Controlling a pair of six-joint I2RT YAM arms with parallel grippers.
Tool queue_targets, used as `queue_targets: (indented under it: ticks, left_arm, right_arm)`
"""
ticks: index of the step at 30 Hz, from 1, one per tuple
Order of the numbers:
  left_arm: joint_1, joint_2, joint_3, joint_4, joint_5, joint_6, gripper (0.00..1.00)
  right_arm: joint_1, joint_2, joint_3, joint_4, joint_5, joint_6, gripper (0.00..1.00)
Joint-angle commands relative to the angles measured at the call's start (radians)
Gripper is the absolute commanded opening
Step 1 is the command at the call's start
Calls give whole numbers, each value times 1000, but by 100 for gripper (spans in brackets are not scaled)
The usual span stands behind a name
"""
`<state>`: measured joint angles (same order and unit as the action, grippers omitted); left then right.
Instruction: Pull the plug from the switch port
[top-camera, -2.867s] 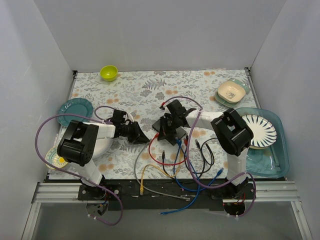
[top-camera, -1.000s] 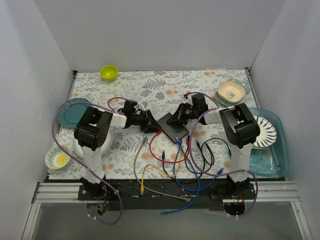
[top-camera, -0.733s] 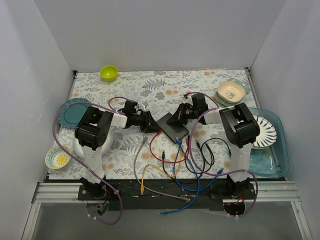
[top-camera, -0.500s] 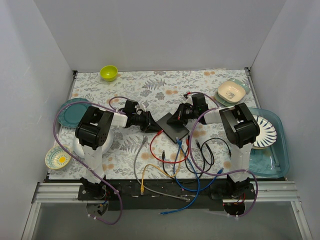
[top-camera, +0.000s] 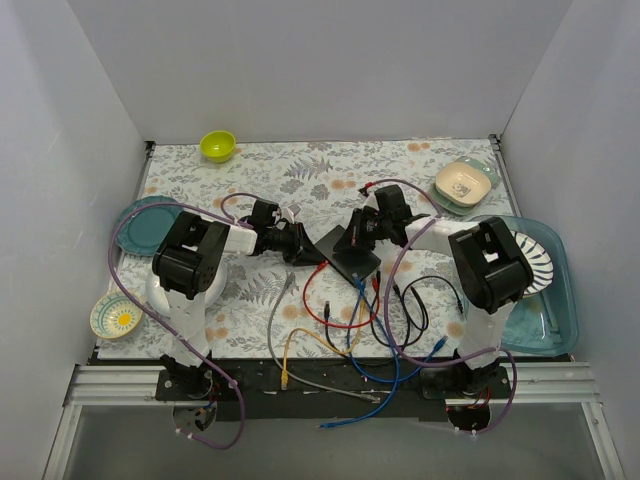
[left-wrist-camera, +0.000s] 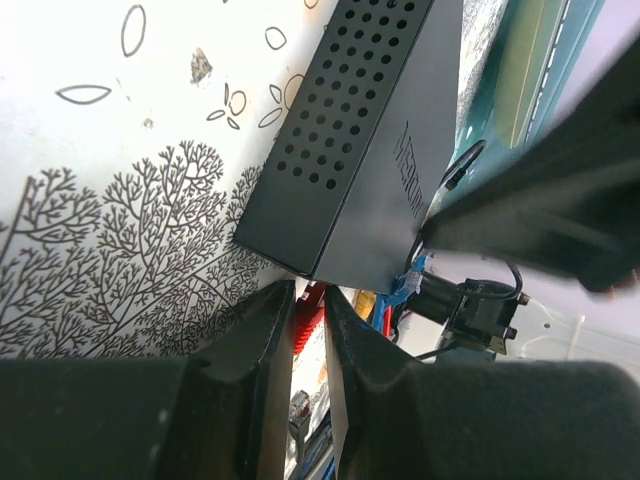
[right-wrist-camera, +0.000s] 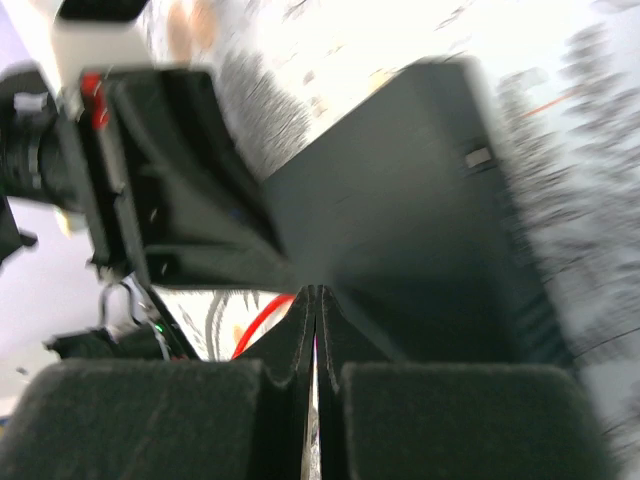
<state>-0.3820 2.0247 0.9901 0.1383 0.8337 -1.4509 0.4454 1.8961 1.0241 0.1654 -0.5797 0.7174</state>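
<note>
"Two grippers are at the switch (top-camera: 350, 252), in the middle of the top view. How far along is the task?"

"Not finished, I think. The left gripper (left-wrist-camera: 308, 292) is closed on the red plug (left-wrist-camera: 305, 312), right at the lower corner of the switch. I cannot tell if the plug is out of the port."

"And the right gripper (right-wrist-camera: 312, 300)?"

"Its fingers are pressed together, tips above the switch. It is moving quickly. The pull itself is left to do."

Switch (top-camera: 349, 257) between left hand (top-camera: 304, 251), right hand (top-camera: 352, 239).
</note>
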Motion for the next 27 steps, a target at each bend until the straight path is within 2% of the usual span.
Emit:
queue_targets:
  ticks: [1, 5, 11, 17, 27]
  left_arm:
    - [-17, 16, -8, -35, -71, 30, 0]
    - [-17, 9, -14, -37, -74, 34, 0]
    - [-17, -11, -27, -39, -76, 37, 0]
    - [-17, -53, -62, -46, -74, 44, 0]
    - [-17, -188, -211, -54, -85, 46, 0]
  right_arm:
    - [82, -115, 1, -182, 86, -153, 1]
    - [130, -115, 4, -268, 116, -205, 1]
    - [133, -74, 17, -316, 167, -222, 1]
    - [131, 29, 143, -421, 254, -256, 1]
    - [131, 54, 176, -440, 334, -226, 1]
